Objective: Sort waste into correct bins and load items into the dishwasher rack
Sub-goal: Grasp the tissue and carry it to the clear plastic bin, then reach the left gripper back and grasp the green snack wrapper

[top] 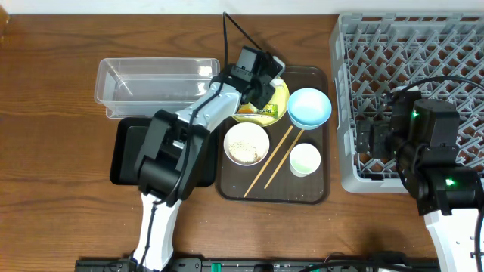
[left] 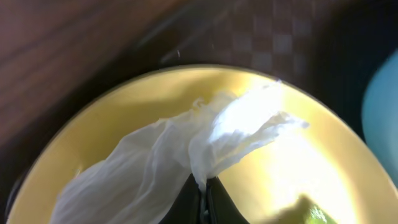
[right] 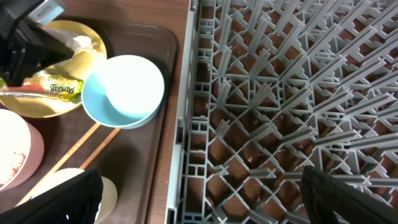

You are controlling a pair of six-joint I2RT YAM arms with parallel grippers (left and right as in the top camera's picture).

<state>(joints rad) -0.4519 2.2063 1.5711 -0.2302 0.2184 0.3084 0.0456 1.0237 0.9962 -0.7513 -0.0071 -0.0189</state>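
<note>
**Left hand pinching the paper on the plate, right hand wide open over the rack**

From above: a wood-grain tabletop with a glossy brown tray in the middle. On the tray there's a round yellow plate, a light blue bowl, a white bowl with grainy rice inside, and a small white cup. Two thin wooden chopsticks lie diagonally between the white bowl and the cup. The left hand is down over the plate, right by a green-and-yellow wrapper. Beside the brown tray are a clear plastic tub and a shallow black tray. The grey lattice rack sits on the other side, with the right hand over it.

Left wrist cam (blurry): the left hand is closed, its tips pinching a thin, crumpled white paper that lies on the plate. There's a bit of green wrapper at the bottom and the blue bowl's edge at the side.

Right wrist cam: the right hand has its jaws spread wide with nothing in them. It hangs over the rack's open grid, near the wall facing the brown tray. The wrapper has print on it. The smooth blue bowl sits just beside the plate, with the chopsticks below it.
</note>
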